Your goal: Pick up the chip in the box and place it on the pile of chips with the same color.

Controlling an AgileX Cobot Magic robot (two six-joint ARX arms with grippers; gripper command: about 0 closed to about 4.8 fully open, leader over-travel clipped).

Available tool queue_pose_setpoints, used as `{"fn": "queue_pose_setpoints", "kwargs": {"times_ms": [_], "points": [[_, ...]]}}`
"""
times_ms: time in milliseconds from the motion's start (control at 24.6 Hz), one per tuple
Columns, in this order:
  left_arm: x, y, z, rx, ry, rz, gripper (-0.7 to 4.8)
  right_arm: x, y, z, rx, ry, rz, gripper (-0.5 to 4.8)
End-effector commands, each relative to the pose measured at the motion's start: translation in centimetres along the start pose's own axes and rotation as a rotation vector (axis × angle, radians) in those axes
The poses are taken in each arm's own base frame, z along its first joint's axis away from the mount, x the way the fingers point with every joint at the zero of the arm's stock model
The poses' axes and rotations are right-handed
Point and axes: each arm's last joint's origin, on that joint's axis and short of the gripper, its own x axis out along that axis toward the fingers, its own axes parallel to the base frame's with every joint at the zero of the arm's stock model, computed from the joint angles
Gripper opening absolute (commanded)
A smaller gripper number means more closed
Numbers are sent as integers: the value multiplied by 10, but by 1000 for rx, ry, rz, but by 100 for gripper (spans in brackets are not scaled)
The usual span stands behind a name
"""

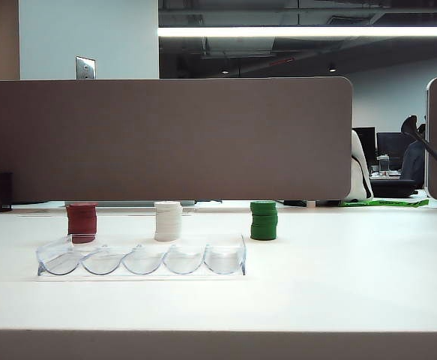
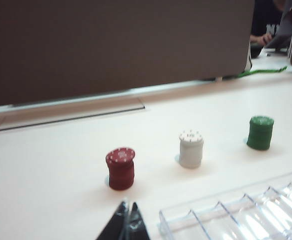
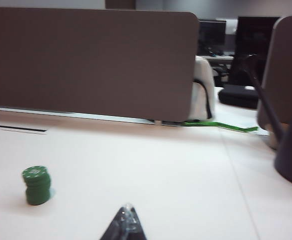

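While the red pile of chips [image 2: 120,168] stands on the white surface [image 1: 338,277] beyond the clear box [image 1: 142,259], whose slots look bare, the chip cannot be told apart from the pile. Left hand [image 2: 127,216] is closed and empty near it; right hand [image 3: 127,217] looks closed, beside the green stack [image 3: 37,185].

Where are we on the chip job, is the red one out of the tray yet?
It looks done: the clear tray shows no chip in any slot, and the dark red pile stands with a red chip on top, beside the white stack and green stack. Nothing is in hand: the left gripper and right gripper are shut, empty and clear of the stacks. Nothing visible remains.
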Motion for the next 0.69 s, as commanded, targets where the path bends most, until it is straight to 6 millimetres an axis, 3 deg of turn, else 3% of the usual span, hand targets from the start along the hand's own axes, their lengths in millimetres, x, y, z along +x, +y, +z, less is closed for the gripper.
{"fn": "queue_pose_setpoints", "kwargs": {"times_ms": [41,690], "points": [[0,0,1,66,-3,3,-6,2,0,-10,6,-22,20,-6],[-1,12,1,59,3,142,-6,2,0,-16,8,-22,22,-6]]}}
